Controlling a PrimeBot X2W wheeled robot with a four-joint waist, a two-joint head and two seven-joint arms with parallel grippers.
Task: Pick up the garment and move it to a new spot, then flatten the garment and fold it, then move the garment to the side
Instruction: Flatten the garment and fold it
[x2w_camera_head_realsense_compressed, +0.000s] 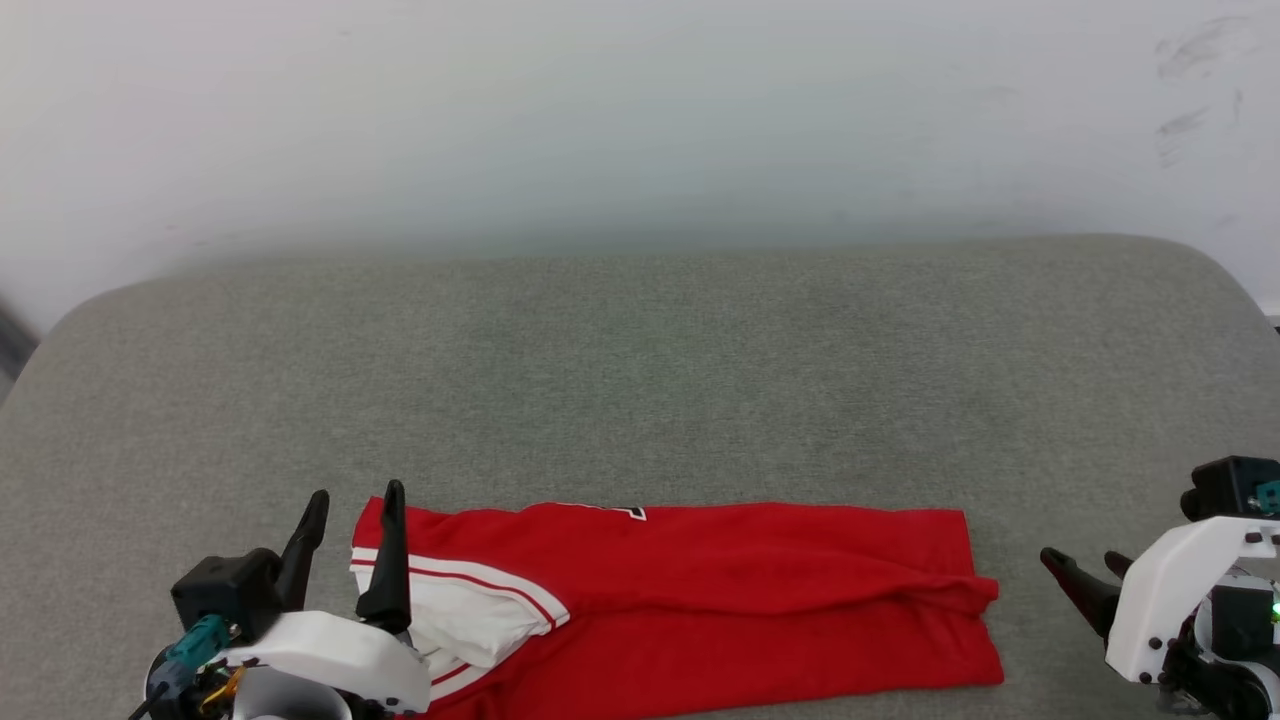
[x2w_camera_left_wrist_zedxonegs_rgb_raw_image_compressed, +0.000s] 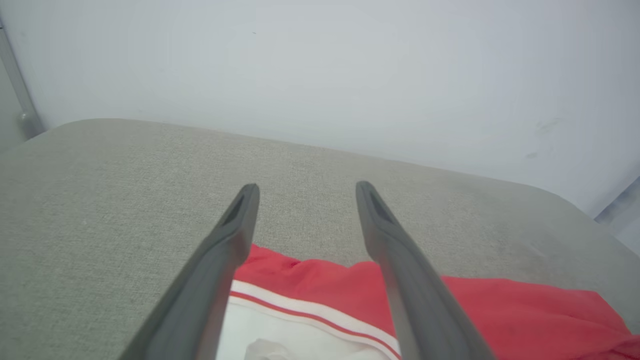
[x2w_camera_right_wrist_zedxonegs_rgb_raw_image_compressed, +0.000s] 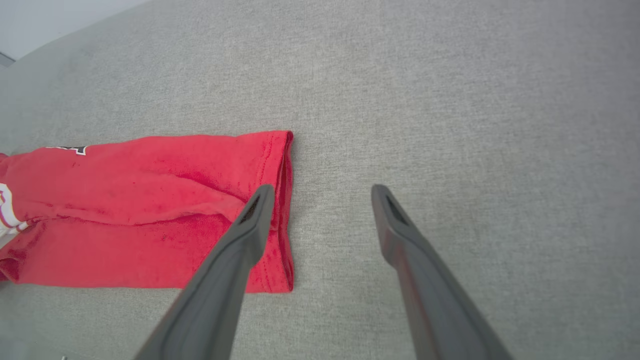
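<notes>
The garment (x2w_camera_head_realsense_compressed: 720, 590), a red jersey with a white sleeve and red-and-white stripe trim, lies folded into a long band near the front edge of the grey surface. A scrap of black-and-white lettering peeks out at its far edge. My left gripper (x2w_camera_head_realsense_compressed: 355, 505) stands open over the garment's left end, above the white sleeve (x2w_camera_left_wrist_zedxonegs_rgb_raw_image_compressed: 300, 325), with nothing between its fingers. My right gripper (x2w_camera_head_realsense_compressed: 1085, 570) is open and empty, just off the garment's right hem (x2w_camera_right_wrist_zedxonegs_rgb_raw_image_compressed: 282, 210).
The grey fabric-covered surface (x2w_camera_head_realsense_compressed: 640, 380) stretches wide behind the garment, with rounded corners. A pale wall (x2w_camera_head_realsense_compressed: 640, 120) rises at its far edge.
</notes>
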